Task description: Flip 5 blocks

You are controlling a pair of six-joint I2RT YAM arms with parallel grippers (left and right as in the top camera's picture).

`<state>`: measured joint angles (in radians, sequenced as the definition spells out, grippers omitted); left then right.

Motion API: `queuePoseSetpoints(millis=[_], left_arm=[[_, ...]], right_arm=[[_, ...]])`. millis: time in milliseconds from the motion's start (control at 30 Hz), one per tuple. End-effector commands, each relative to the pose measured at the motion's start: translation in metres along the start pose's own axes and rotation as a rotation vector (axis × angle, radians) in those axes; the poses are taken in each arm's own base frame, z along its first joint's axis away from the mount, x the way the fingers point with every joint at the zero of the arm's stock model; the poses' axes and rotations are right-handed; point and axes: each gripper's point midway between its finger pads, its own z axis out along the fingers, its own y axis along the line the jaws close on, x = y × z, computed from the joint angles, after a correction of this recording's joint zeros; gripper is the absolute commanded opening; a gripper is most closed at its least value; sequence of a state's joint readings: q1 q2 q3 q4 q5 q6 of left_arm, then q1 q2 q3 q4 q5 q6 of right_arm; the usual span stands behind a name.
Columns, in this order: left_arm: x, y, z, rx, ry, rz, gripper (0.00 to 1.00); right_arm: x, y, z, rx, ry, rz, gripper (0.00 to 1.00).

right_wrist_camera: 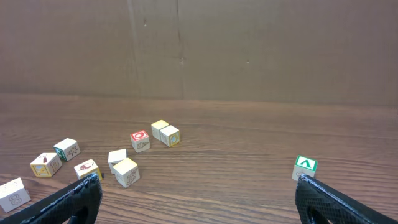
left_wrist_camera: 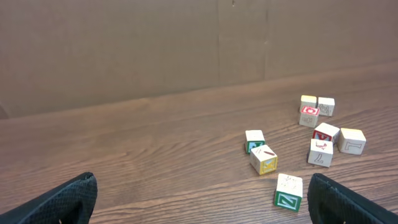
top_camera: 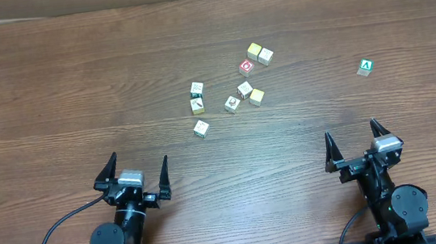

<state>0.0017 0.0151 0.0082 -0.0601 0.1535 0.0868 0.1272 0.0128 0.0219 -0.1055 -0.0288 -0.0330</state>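
While the left gripper (top_camera: pixel 138 159) and right gripper (top_camera: pixel 350 129) stand spread and empty, the blocks (top_camera: pixel 232 103) lie clustered ahead, between both. Wide jaws may scatter neighbours; the adjoining yellow-topped cube (top_camera: pixel 257 97) may be seized instead.

L gripper (top_camera: pixel 138 157), R gripper (top_camera: pixel 349 128) apparently wide-open

Wood-grain table (top_camera: pixel 76 88), matt; blocks (top_camera: pixel 201 128) seemingly wooden.

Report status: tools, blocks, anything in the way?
Left tool open, empty. Right tool open, empty. Ten picture blocks ahead, none gripped. Way free.
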Motion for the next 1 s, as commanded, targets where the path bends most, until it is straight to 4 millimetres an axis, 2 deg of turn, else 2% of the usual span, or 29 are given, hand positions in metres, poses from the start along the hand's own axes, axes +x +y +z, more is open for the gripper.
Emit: queuePoseSetpoints(millis=[0,267,467,767,867,967], left_arm=[[0.000,0.000,0.000,0.002,-0.004,0.033,1.00],[-0.004,0.000,0.000,0.001,-0.019,0.011,1.00],[-0.007,-0.004,-0.001,0.025,-0.027,-0.019,1.00],[-0.046,0.000,0.000,0.026,-0.018,-0.020,1.00],[-0.058,0.002,0.011,0.032,0.059,-0.034,1.00],[-0.069,0.001,0.029,0.073,0.189,-0.060,1.00]], right_arm=[[-0.001,0.001,0.000,-0.006,-0.012,0.002,1.00],[-0.005,0.001,0.000,-0.002,-0.027,0.014,1.00],[-0.026,0.031,-0.005,-0.178,-0.092,0.075,1.00],[-0.062,0.056,-0.010,-0.326,-0.068,0.170,1.00],[-0.077,0.067,-0.003,-0.387,-0.011,0.177,1.00],[-0.090,0.079,0.013,-0.449,0.105,0.203,1.00]])
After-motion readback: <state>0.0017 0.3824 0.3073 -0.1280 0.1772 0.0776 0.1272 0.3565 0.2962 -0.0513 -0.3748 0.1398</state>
